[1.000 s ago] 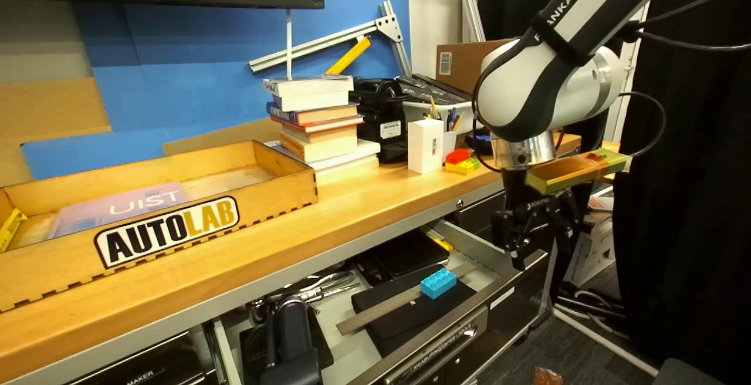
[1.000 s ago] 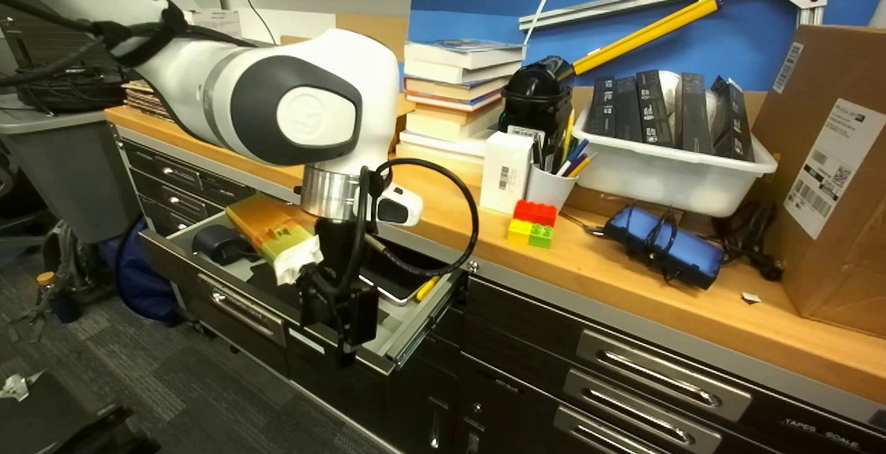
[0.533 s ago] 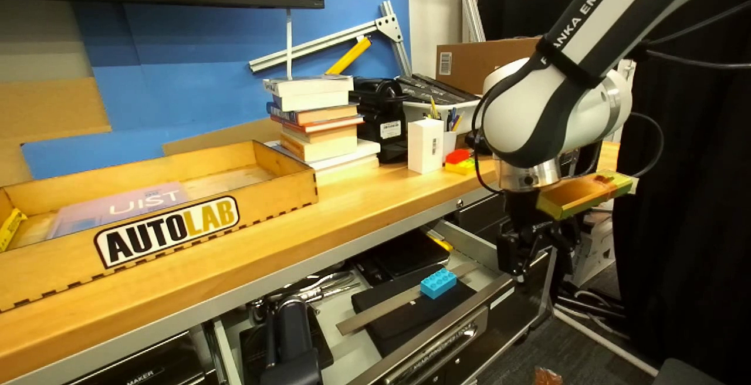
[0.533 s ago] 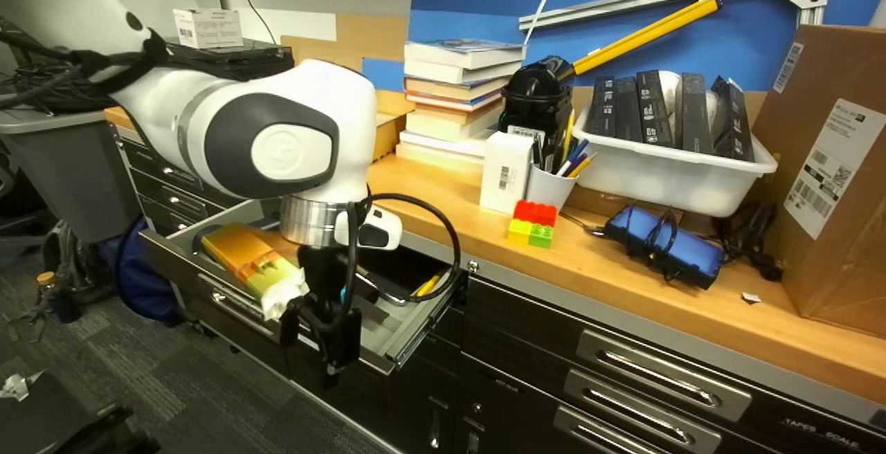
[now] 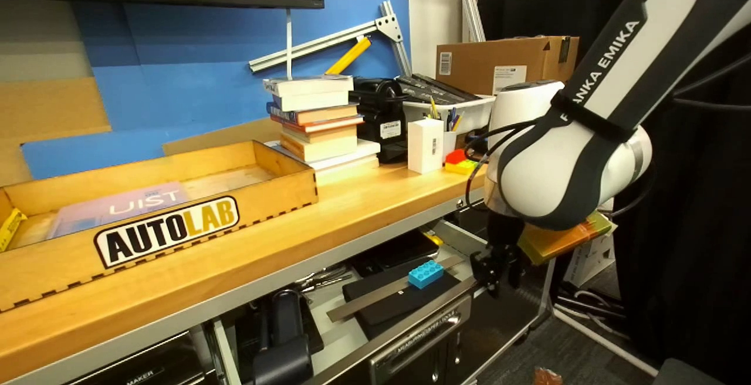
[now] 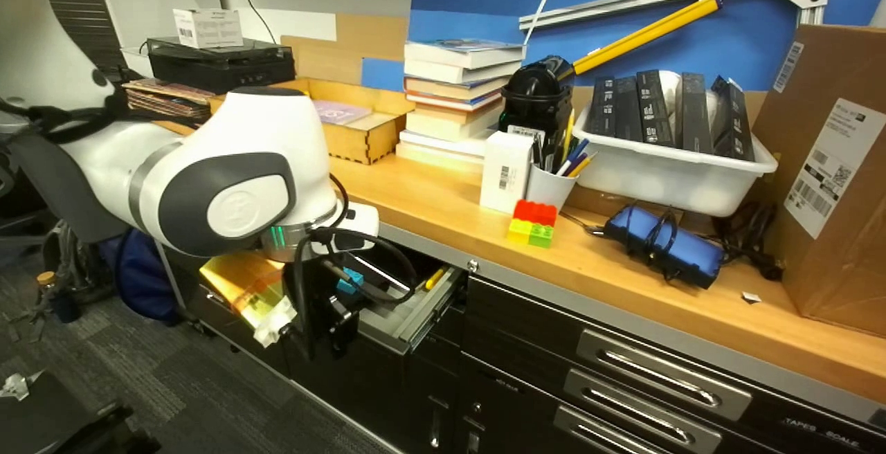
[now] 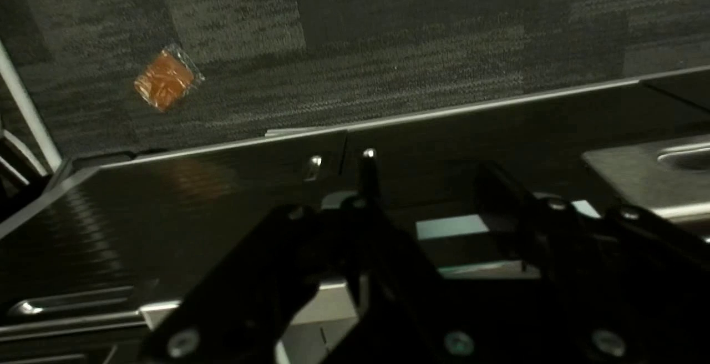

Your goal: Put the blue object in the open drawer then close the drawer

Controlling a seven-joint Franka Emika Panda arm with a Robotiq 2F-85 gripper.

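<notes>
Inside the pulled-out drawer (image 5: 405,327), the blue toy brick (image 5: 426,274) sits on a long flat strip (image 5: 369,301) that lies over a flat black thing (image 5: 405,307). In an exterior view, the gripper (image 5: 503,282) is at 3 o'clock from the brick, by the drawer's front corner; I can't tell if they touch. On the wooden counter (image 5: 375,197), a white box (image 5: 425,145) is at 12 o'clock from the brick and a pile of books (image 5: 322,129) at 11. In the wrist view, the gripper's jaws stand apart.
</notes>
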